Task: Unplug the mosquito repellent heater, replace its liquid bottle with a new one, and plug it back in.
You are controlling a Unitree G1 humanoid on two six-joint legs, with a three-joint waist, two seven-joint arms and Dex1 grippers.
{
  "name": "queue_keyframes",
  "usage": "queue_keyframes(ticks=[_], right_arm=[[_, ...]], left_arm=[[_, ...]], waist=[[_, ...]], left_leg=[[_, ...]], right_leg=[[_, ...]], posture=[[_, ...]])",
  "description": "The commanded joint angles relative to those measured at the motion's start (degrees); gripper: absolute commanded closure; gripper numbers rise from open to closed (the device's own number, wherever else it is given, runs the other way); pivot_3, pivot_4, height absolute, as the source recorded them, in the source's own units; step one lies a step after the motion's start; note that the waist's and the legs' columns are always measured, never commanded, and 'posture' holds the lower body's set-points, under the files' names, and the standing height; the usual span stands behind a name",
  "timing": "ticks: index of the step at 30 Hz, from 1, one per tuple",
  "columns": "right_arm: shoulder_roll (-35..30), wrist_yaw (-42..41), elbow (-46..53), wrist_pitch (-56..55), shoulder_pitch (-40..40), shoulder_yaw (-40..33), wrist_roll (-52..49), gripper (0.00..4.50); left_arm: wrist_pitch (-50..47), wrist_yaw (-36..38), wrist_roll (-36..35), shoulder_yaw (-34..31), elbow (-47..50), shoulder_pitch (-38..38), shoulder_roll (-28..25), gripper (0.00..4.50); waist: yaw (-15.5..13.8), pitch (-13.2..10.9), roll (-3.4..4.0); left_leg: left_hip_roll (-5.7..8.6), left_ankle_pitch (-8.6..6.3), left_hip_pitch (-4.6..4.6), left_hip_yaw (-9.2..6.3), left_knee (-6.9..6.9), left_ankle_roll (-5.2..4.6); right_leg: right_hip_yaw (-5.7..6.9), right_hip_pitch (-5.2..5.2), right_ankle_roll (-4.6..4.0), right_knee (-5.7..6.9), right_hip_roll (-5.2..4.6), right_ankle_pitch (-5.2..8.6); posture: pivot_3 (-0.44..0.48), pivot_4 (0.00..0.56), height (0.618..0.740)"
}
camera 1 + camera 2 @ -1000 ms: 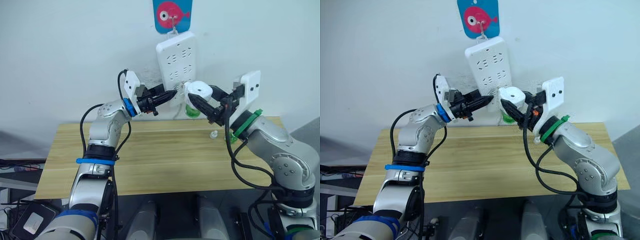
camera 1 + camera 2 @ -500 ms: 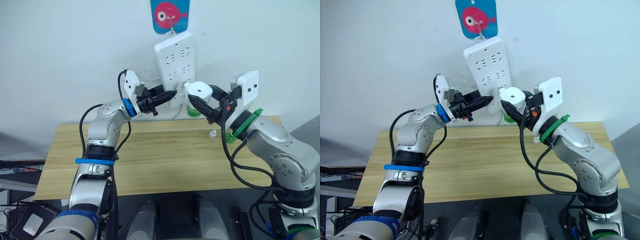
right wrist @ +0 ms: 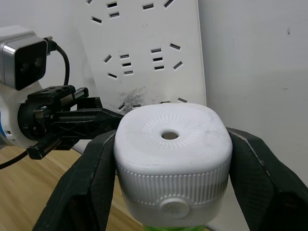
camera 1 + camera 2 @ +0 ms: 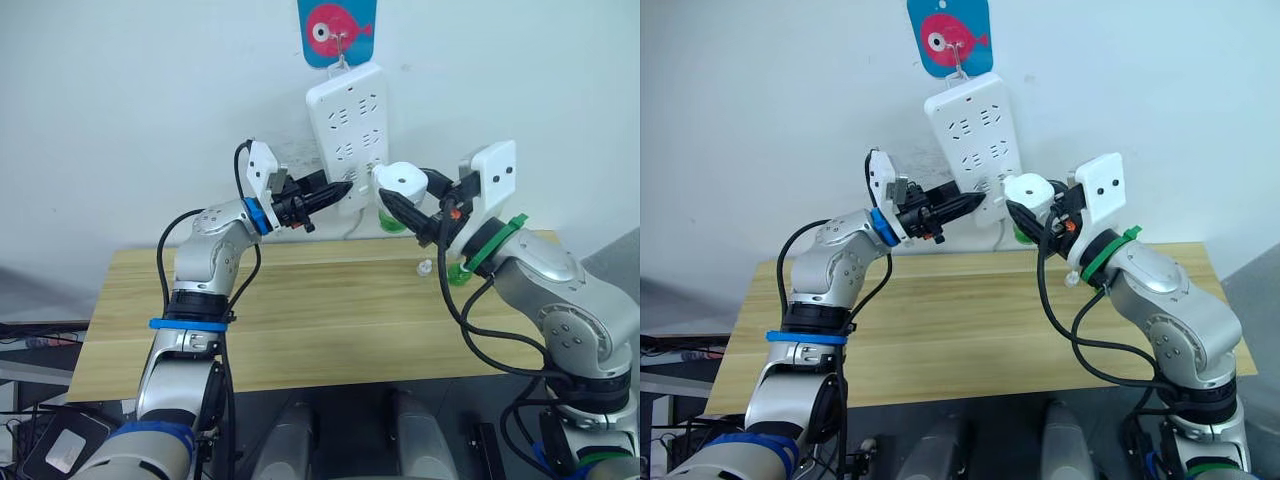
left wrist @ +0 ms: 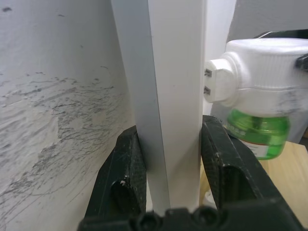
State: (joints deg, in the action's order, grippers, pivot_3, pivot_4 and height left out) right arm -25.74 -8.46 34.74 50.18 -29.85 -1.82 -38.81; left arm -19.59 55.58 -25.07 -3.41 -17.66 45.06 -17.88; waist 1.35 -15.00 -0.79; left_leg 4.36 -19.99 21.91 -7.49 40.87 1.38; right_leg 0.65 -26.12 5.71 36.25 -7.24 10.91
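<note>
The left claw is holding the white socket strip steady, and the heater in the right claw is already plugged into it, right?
Not quite. The heater isn't plugged in: the left wrist view shows its two prongs bare, just short of the socket strip. The left claw does grip the strip's edge, and the right claw holds the heater.

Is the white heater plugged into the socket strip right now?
No, the heater has its two prongs bare in the air, just beside the strip.
</note>
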Motion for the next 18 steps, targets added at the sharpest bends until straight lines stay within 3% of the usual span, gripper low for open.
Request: queue_keyframes(ticks=[1, 18], right_arm=[[0.65, 0.54, 0.32, -1.76, -1.34, -1.22, 1.98, 1.57], [7.11, 2.61, -4.25, -3.33, -4.02, 7.36, 13.72, 1.57]], left_arm=[[-0.07, 0.76, -1.80, -0.22, 2.92, 0.20, 0.44, 3.16], [-0.84, 1.67, -1.96, 0.16, 2.69, 0.46, 1.04, 3.16]], waist=[[0.02, 0.00, 0.00], [0.51, 0.00, 0.00]], left_leg=[[0.00, 0.00, 0.00, 0.01, 0.00, 0.00], [-0.01, 0.01, -0.07, 0.06, 0.02, 0.02]], right_leg=[[-0.01, 0.00, 0.00, 0.00, 0.00, 0.00], [-0.07, -0.02, 0.00, 0.09, 0.00, 0.00]], posture=[[0.037, 0.252, 0.740], [0.027, 0.257, 0.740]])
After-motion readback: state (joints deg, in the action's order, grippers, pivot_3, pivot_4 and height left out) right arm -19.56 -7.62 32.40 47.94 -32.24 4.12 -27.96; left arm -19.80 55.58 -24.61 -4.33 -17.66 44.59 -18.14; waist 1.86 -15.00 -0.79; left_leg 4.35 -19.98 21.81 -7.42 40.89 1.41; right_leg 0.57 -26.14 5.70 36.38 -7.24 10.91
